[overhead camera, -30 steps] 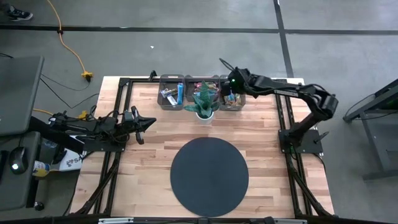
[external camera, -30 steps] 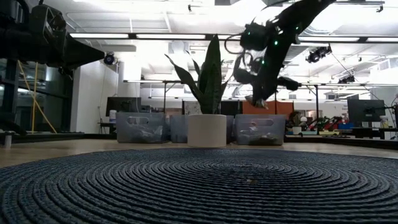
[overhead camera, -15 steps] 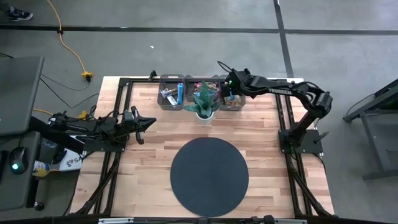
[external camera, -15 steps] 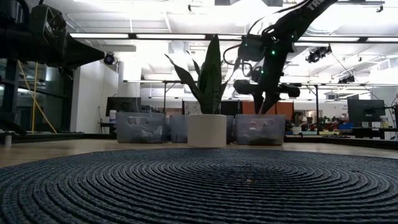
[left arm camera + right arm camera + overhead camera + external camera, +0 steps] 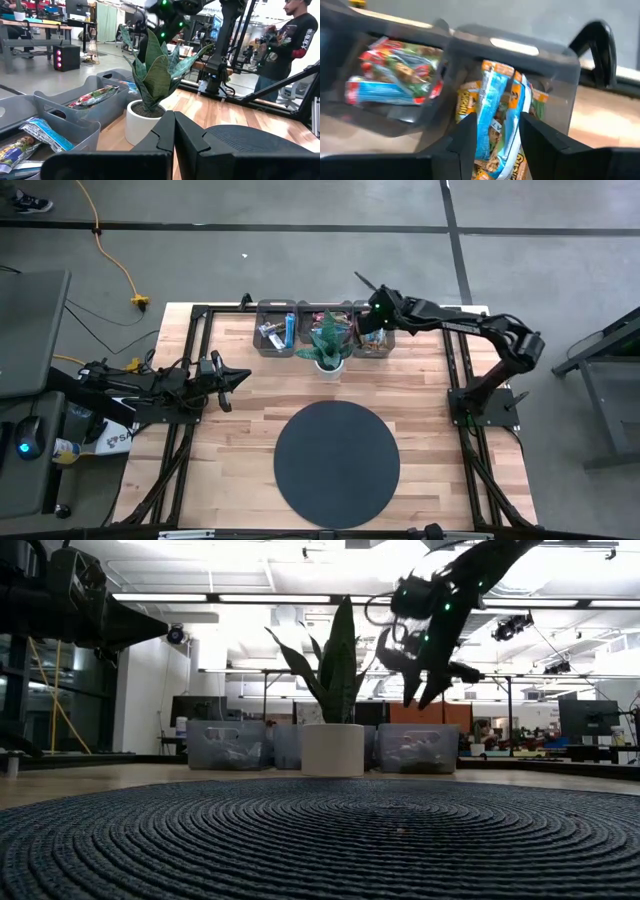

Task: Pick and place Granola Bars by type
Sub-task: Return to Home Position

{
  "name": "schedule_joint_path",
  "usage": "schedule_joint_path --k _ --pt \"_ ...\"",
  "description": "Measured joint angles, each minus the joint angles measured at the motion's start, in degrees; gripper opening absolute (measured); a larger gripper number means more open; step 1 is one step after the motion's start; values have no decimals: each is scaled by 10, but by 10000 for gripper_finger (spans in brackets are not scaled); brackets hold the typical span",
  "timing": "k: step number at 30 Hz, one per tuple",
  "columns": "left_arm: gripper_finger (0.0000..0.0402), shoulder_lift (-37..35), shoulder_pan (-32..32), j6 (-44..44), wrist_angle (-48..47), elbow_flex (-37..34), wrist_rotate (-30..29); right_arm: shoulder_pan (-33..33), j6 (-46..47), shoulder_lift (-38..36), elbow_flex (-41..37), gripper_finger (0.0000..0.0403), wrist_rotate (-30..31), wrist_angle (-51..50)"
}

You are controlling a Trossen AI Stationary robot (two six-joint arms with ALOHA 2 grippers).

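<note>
My right gripper (image 5: 373, 330) hangs over the right grey bin (image 5: 372, 348) at the table's far edge, above its rim in the low view (image 5: 418, 698). It is open and empty above blue-and-white granola bars (image 5: 496, 107). Orange-wrapped bars (image 5: 466, 105) lie in that bin. The neighbouring bin holds red-green and blue bars (image 5: 395, 75). The left bin (image 5: 277, 330) holds more bars. My left gripper (image 5: 243, 376) waits shut and empty at the table's left side; it also shows in the left wrist view (image 5: 174, 131). My right gripper holds nothing between its two fingers. The fingers point down and are apart.
A spiky potted plant (image 5: 328, 345) in a white pot stands between the bins, close to the right gripper. A round dark woven mat (image 5: 337, 463) lies on the near half of the table. A person (image 5: 287, 40) stands beyond the table's right side.
My right gripper dipped down into the right bin, then rose again above the bin's rim, shifting slightly toward the table's right edge.
</note>
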Motion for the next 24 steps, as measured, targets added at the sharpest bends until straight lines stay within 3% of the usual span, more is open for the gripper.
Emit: schedule_joint_path --k 3,9,24 --pt "1 0 0 0 0 0 0 -1 -29 -27 0 130 -23 1" --pt "1 0 0 0 0 0 0 -4 -55 -90 0 129 -123 7" --pt "1 0 0 0 0 0 0 -1 -32 -304 0 129 -298 82"
